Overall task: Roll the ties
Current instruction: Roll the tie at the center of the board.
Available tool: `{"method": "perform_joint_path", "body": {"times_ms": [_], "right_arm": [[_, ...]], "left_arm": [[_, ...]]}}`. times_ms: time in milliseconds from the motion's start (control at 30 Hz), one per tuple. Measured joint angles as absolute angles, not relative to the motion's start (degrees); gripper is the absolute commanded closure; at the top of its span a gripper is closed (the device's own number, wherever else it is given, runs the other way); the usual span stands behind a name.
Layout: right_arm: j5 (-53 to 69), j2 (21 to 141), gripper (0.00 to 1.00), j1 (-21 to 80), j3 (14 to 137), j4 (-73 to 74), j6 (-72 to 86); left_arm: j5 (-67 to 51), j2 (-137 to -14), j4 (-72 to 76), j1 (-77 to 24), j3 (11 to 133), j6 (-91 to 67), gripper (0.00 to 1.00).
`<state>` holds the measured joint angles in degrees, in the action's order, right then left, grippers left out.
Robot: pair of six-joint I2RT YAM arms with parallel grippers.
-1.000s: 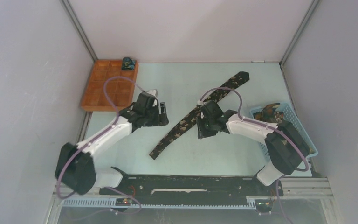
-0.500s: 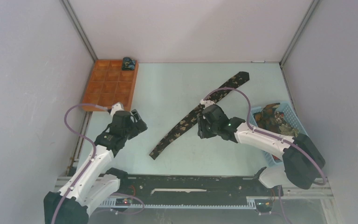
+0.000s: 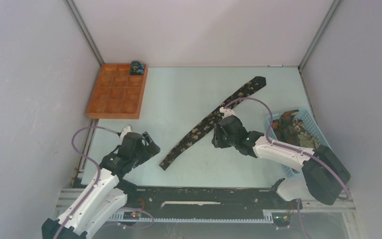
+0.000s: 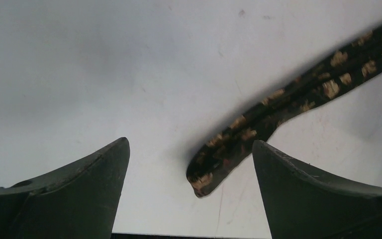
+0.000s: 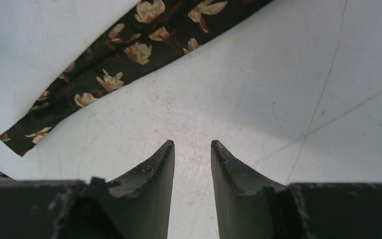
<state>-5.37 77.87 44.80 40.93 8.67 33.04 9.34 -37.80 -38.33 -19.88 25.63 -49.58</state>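
A black tie with a tan leaf pattern point(image 3: 206, 123) lies flat and unrolled, diagonal across the table, wide end far right, narrow end near left. My left gripper point(image 3: 150, 150) is open wide and empty, just left of the narrow end. In the left wrist view the tie tip point(image 4: 214, 167) lies on the table between and ahead of the fingers, untouched; the gripper point(image 4: 189, 149) is off it. My right gripper point(image 3: 216, 141) is to the right of the tie's middle, empty, its jaws a narrow gap apart point(image 5: 192, 145). The tie point(image 5: 129, 50) passes ahead of it.
An orange compartment tray point(image 3: 110, 97) stands at the far left with one rolled dark tie point(image 3: 138, 67) in its far right corner cell. A blue mesh basket point(image 3: 308, 122) at the right edge holds several loose patterned ties point(image 3: 291, 125). Walls close in on three sides.
My left arm has drawn back from beside the orange tray toward the near left, ending at the tie's narrow end. My right gripper has shifted slightly beside the tie's middle. The tie has not moved.
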Motion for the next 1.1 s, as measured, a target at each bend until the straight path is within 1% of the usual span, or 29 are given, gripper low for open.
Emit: {"method": "perform_joint_path", "body": {"times_ms": [33, 167, 233, 300, 367, 567, 733, 1100], "right_arm": [[-5.21, 77.89, 0.64, 44.71, 40.93, 7.90, 33.06], [-4.69, 78.22, 0.64, 44.49, 40.93, 5.54, 33.04], [-4.27, 78.78, 0.64, 44.47, 40.93, 4.54, 33.01], [-3.86, 79.26, 0.64, 44.38, 40.93, 4.03, 32.97], [-3.33, 79.66, 0.64, 44.38, 40.93, 3.53, 32.95], [-1.80, 81.03, 0.64, 44.14, 40.93, 0.69, 32.80], [-1.04, 82.39, 0.64, 43.59, 40.93, -0.49, 32.77], [1.72, 83.61, 0.64, 42.72, 40.93, -1.91, 32.75]], "left_arm": [[10.00, -37.01, -38.85, -21.87, 25.63, -50.50, 0.00], [12.19, -34.20, -41.45, -29.41, 25.63, -54.65, 0.11], [13.65, -32.82, -43.13, -31.88, 25.63, -56.82, 0.17], [15.05, -31.20, -45.06, -34.11, 25.63, -58.83, 0.26], [16.49, -28.95, -47.00, -37.06, 25.61, -61.10, 0.32], [17.98, -26.72, -49.01, -42.72, 23.33, -66.15, 0.42], [17.89, -26.37, -48.97, -44.42, 20.10, -68.29, 0.46], [17.58, -24.16, -44.27, -44.58, 15.55, -70.17, 0.47]]}}
